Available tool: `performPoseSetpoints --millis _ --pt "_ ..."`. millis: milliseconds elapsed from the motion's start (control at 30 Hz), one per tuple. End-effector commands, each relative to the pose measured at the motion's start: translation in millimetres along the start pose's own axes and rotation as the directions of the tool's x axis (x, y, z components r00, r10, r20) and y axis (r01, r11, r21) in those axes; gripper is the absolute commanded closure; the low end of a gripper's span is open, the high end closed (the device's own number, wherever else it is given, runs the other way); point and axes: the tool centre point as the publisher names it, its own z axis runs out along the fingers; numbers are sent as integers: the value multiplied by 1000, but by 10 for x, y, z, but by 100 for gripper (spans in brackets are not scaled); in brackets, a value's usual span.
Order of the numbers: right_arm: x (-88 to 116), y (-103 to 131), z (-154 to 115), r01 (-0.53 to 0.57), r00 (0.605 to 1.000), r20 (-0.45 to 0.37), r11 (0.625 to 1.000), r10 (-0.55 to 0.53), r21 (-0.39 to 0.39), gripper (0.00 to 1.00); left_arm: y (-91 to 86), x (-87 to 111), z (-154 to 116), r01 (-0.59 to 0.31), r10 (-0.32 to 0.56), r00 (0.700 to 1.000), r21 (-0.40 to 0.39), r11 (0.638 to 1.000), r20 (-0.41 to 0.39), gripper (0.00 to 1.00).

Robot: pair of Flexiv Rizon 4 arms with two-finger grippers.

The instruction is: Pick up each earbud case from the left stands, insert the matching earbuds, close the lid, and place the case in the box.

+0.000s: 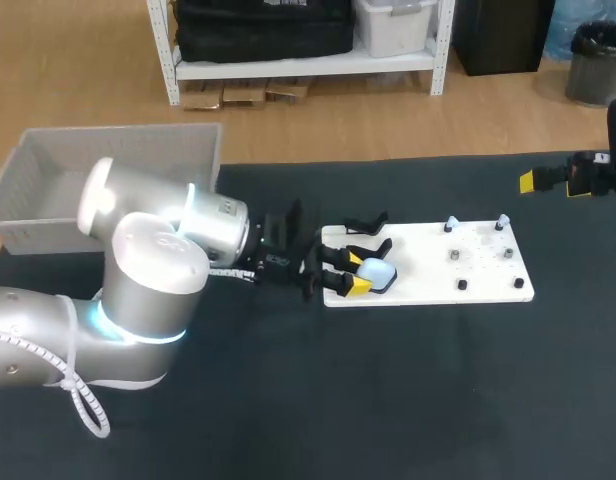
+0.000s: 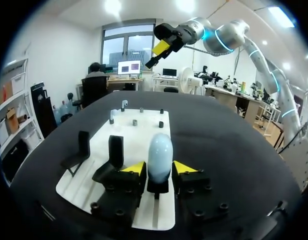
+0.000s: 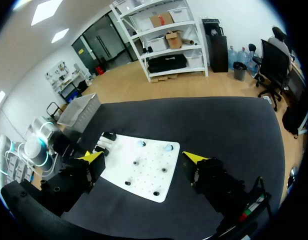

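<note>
A pale blue earbud case stands upright on a black stand at the left end of the white board. My left gripper is shut on it. In the left wrist view the case sits between the yellow fingertips, which press it from both sides. Two empty black stands are beside it. Two small pale blue earbuds sit on pegs at the board's far right. My right gripper hangs open, high above the table's right side, with nothing in it; its own view looks down over the board.
A grey open box stands at the table's back left, behind my left arm. Several small dark pegs dot the right half of the board. Black table surface spreads in front of and right of the board.
</note>
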Motion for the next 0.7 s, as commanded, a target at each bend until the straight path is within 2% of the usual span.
performPoseSetpoints --millis 33,600,633,667,700 --pt "0 -3 0 1 1000 -1 1000 -1 1 0 6 15 28 -6 6 1000 -7 1000 12 68" --pt "0 -3 0 1 1000 -1 1000 -1 1 0 -44 -10 61 -34 34 999 13 999 13 71" --pt "0 -3 0 1 1000 -1 1000 -1 1 0 -45 -10 61 -35 34 999 12 999 13 73" --pt "0 -3 0 1 1000 -1 1000 -1 1 0 -45 -10 61 -33 33 999 10 999 14 80" --pt "0 -3 0 1 1000 -1 1000 -1 1 0 -44 -8 59 -32 32 999 9 999 15 98"
